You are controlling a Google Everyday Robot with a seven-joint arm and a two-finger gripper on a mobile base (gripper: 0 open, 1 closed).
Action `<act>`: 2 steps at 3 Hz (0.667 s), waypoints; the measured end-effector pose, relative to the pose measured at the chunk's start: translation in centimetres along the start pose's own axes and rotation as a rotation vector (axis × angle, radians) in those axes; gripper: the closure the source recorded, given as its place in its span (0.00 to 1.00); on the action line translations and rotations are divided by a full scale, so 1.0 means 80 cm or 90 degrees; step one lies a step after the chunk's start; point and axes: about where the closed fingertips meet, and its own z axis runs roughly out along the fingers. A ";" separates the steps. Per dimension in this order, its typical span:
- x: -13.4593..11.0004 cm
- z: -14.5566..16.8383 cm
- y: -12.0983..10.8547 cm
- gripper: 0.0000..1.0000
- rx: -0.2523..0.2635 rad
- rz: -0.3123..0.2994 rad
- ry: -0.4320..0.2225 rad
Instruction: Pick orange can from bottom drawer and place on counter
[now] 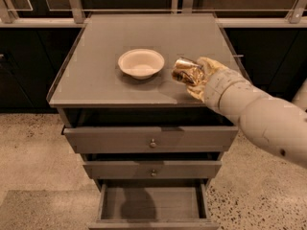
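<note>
Orange can (184, 70) sat clamped in my gripper (191, 77), long axis tipped leftward, above counter (96, 80) front-right, near white bowl (141, 63); counter lay directly beneath.

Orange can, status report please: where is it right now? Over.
Gripper shut on orange can, over counter front right. Can tilted, not yet released. Bowl close beside it; bottom drawer open.
</note>
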 end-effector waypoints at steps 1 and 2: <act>0.001 0.045 -0.003 1.00 -0.003 0.021 -0.022; -0.002 0.051 -0.002 0.81 -0.004 0.024 -0.027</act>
